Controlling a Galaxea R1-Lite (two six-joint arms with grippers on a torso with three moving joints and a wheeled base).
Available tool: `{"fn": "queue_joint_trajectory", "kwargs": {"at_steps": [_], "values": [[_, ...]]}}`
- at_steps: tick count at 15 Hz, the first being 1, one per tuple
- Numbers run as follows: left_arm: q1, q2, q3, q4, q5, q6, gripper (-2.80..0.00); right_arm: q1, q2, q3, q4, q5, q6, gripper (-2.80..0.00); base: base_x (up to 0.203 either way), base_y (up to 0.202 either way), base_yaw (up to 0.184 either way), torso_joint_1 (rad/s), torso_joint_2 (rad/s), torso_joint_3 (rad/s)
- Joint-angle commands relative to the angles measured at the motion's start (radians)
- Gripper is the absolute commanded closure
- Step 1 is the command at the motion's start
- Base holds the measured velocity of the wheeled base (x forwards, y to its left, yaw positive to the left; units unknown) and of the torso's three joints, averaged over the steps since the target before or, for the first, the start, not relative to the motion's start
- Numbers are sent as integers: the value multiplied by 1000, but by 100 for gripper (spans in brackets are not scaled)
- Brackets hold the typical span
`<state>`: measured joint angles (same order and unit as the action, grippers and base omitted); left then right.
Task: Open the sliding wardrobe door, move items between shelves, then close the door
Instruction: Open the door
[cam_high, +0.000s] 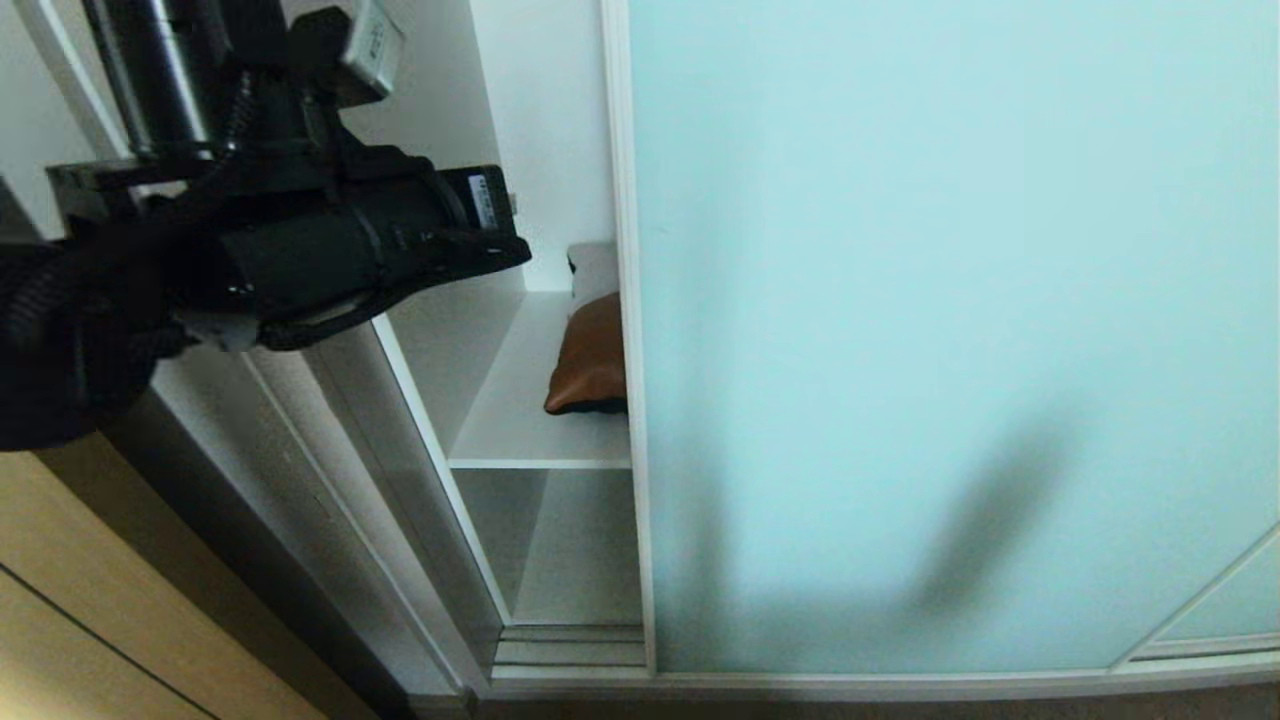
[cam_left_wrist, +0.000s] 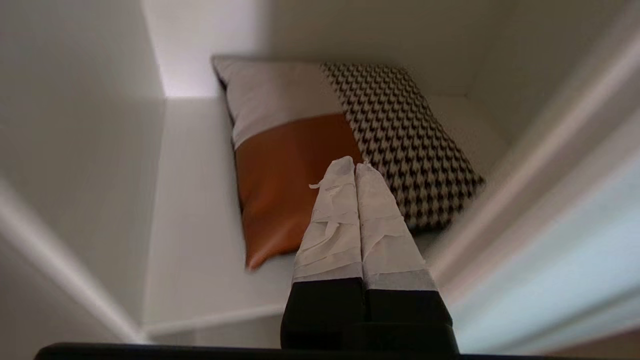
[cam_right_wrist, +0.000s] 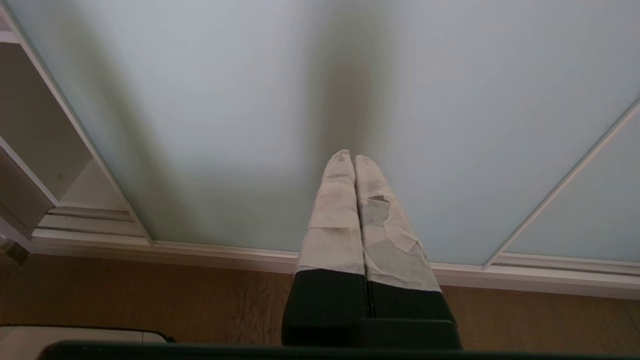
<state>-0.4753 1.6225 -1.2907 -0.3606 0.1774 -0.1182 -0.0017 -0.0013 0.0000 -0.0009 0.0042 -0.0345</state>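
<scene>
The sliding wardrobe door (cam_high: 950, 300) of frosted aqua glass stands partly open, leaving a narrow gap at its left edge. Through the gap a cushion (cam_high: 590, 355) leans against the back wall on a white shelf (cam_high: 520, 400), mostly hidden behind the door. In the left wrist view the whole cushion (cam_left_wrist: 310, 150) shows: a houndstooth half, a rust-brown patch and a beige patch. My left arm (cam_high: 300, 250) reaches into the gap, and the left gripper (cam_left_wrist: 355, 165) is shut and empty, hovering above the near edge of the cushion. My right gripper (cam_right_wrist: 354, 157) is shut and empty, low in front of the door (cam_right_wrist: 300, 100).
A lower compartment (cam_high: 575, 560) lies under the cushion's shelf. The white side wall (cam_high: 400, 400) bounds the gap on the left. The door's bottom track (cam_high: 570, 645) meets a wooden floor (cam_right_wrist: 150, 300). A second glass panel (cam_high: 1230, 600) overlaps at the far right.
</scene>
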Motion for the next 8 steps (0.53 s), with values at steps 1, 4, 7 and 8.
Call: {"fn": "queue_joint_trajectory", "kwargs": {"at_steps": [1,4,7,8], "values": [[-24,80,-11,-22,2,4,0,0,0,0,-1,0,-1,0,0,0,0,0,0,0],[-67,88,-10,-23,-1,5,0,0,0,0,-1,0,-1,0,0,0,0,0,0,0],[-126,116,-7,-24,4,6,0,0,0,0,-1,0,-1,0,0,0,0,0,0,0],[-138,131,-9,-30,21,7,0,0,0,0,-1,0,-1,0,0,0,0,0,0,0]]}}
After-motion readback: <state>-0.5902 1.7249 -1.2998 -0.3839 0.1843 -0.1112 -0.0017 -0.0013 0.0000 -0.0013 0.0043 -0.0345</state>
